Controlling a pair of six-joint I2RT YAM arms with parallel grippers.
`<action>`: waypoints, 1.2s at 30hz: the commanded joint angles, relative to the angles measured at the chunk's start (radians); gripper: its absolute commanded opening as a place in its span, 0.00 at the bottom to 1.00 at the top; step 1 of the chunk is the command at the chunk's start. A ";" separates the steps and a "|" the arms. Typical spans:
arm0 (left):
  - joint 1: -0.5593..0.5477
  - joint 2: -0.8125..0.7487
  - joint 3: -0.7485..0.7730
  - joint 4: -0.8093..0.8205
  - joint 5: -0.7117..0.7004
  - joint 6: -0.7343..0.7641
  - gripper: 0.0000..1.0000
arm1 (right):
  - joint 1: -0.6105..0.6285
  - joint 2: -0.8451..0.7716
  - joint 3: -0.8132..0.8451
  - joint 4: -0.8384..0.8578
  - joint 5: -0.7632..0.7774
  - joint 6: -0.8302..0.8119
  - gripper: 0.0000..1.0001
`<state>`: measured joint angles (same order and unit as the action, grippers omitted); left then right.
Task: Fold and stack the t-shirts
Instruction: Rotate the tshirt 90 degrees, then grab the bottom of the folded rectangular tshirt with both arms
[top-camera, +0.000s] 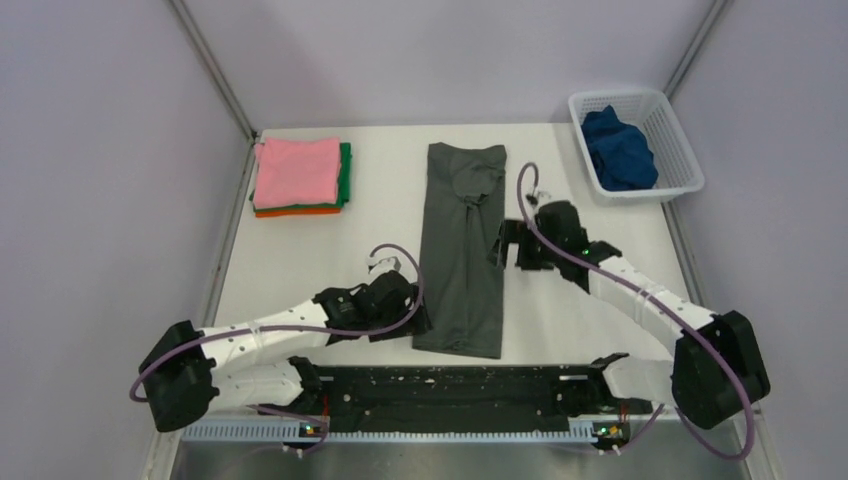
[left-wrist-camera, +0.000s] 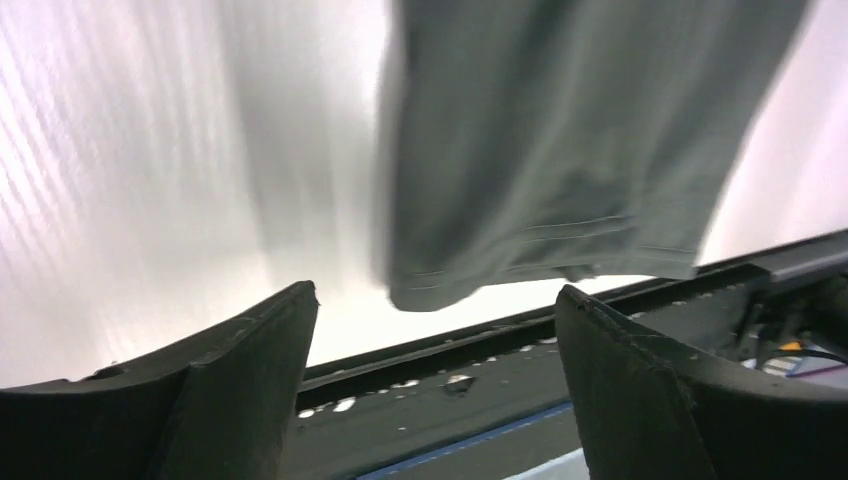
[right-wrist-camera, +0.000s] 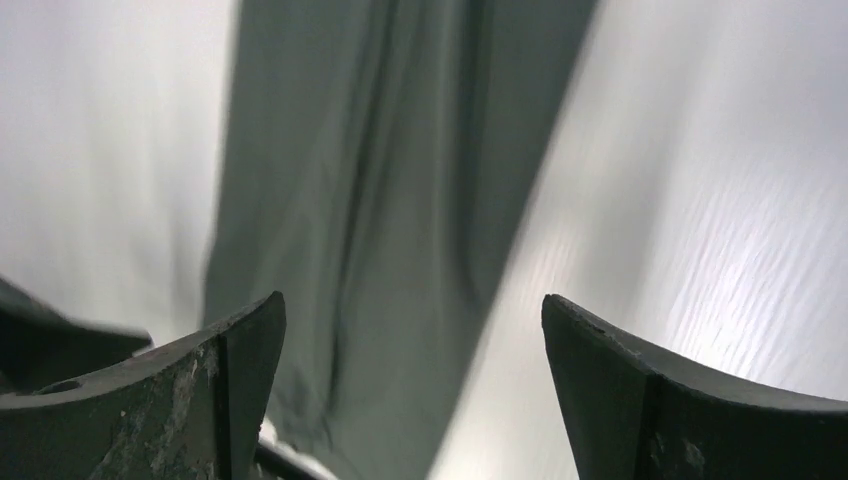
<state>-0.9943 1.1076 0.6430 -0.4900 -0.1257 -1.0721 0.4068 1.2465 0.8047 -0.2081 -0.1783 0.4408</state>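
A dark grey t-shirt lies folded lengthwise into a long strip down the middle of the table. It also shows in the left wrist view and in the right wrist view. My left gripper is open and empty beside the strip's near left corner. My right gripper is open and empty at the strip's right edge, about halfway along. A folded stack sits at the far left, the pink t-shirt on top, the green and orange edges under it. A dark blue t-shirt lies crumpled in the basket.
A white mesh basket stands at the far right corner. A black rail runs along the table's near edge between the arm bases. Grey walls close in the table at the back and both sides.
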 joint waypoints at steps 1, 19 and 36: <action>0.022 0.002 -0.083 0.089 0.078 -0.010 0.87 | 0.127 -0.116 -0.181 -0.221 -0.008 0.121 0.96; 0.043 0.250 -0.067 0.192 0.269 0.031 0.00 | 0.429 -0.188 -0.415 -0.151 0.000 0.386 0.59; 0.030 0.069 -0.181 0.284 0.424 0.004 0.00 | 0.510 -0.424 -0.454 -0.289 0.020 0.414 0.00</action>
<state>-0.9546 1.2484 0.4797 -0.2604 0.2413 -1.0798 0.9028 0.8780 0.3283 -0.4206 -0.1593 0.8749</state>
